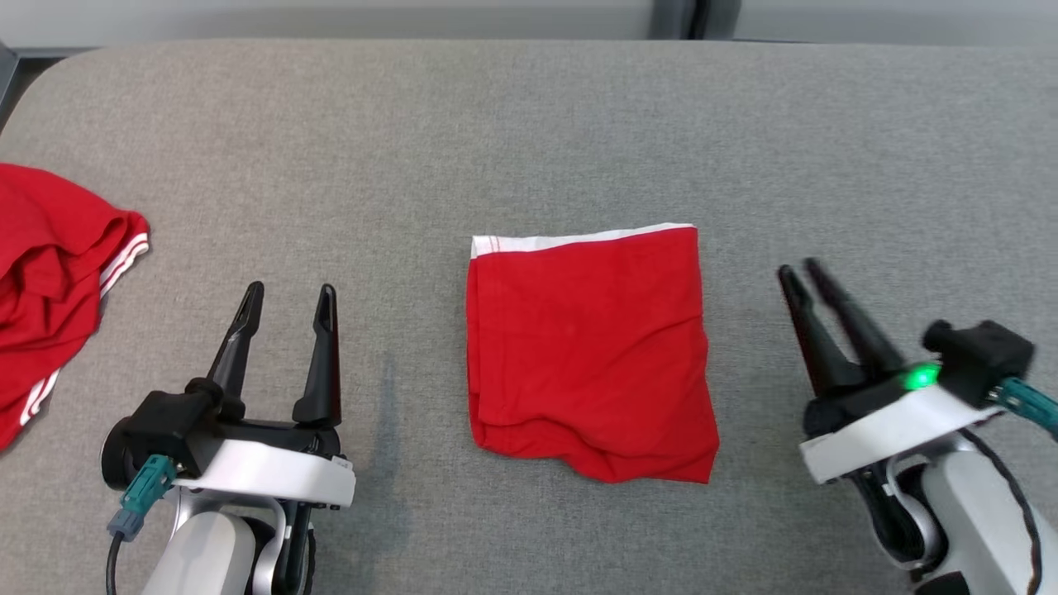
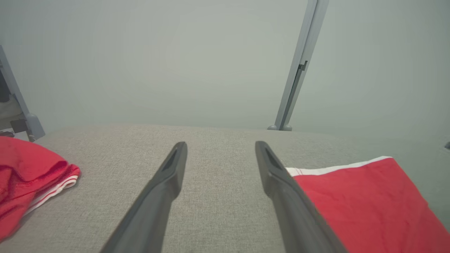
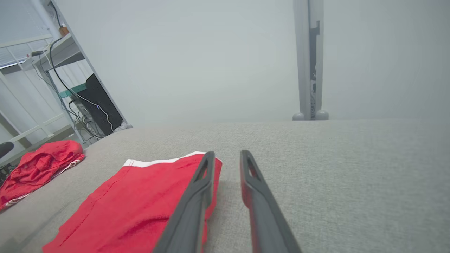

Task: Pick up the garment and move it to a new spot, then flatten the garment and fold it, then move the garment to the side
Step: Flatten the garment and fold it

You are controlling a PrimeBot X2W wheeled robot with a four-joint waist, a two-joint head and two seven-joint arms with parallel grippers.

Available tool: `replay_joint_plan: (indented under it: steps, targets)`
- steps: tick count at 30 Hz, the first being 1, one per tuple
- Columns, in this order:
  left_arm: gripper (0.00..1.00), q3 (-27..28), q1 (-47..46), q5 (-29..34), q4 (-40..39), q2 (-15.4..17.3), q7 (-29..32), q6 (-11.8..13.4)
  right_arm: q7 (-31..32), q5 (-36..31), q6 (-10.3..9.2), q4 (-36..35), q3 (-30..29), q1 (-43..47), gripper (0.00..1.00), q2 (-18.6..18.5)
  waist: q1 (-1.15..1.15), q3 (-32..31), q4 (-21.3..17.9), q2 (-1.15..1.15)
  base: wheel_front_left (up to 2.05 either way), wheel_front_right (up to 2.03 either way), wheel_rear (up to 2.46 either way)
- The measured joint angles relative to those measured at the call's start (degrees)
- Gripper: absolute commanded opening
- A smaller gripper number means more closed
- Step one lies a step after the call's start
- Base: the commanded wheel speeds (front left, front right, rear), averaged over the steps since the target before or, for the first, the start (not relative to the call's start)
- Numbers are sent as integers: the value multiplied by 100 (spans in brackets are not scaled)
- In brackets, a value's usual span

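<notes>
Folded red garment [image 1: 588, 355], left pincer [image 1: 291, 289] wide, right pincer [image 1: 799, 267] slightly parted

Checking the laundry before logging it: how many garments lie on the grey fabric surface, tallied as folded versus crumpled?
Folded red fabric garment with white band: 1
Crumpled red fabric garment with white stripes: 1
Total: 2

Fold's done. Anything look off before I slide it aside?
The folded garment isn't square: its near edge is rumpled and its near right corner flares out. A second garment lies crumpled at the left edge of the surface. Nothing else stands out.
</notes>
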Motion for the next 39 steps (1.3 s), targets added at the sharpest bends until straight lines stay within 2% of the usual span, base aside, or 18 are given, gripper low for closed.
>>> replay_joint_plan:
  steps: [7, 12, 20, 39]
  targets:
    - [100, 49, 131, -21, -88, 116, 53, 46, 69, -751, 1, -371, -1400, 544, 100, 349, 0, -226, -141, 0, 0, 0, 0]
    - [100, 75, 302, -65, -154, 174, 103, 55, 260, -1093, 1, -719, -1931, 871, 100, 538, 0, -404, -218, 0, 0, 0, 0]
    - [100, 70, 699, -93, -201, 323, 264, 98, 613, -1496, 2, -1129, -2294, 1503, 100, 616, 0, -771, -306, 0, 0, 0, 0]
    - [100, 63, 1239, -237, -375, 500, 427, 155, 1024, -1633, 1, -1695, -2585, 2410, 100, 879, 0, -1359, -465, 0, 0, 0, 0]
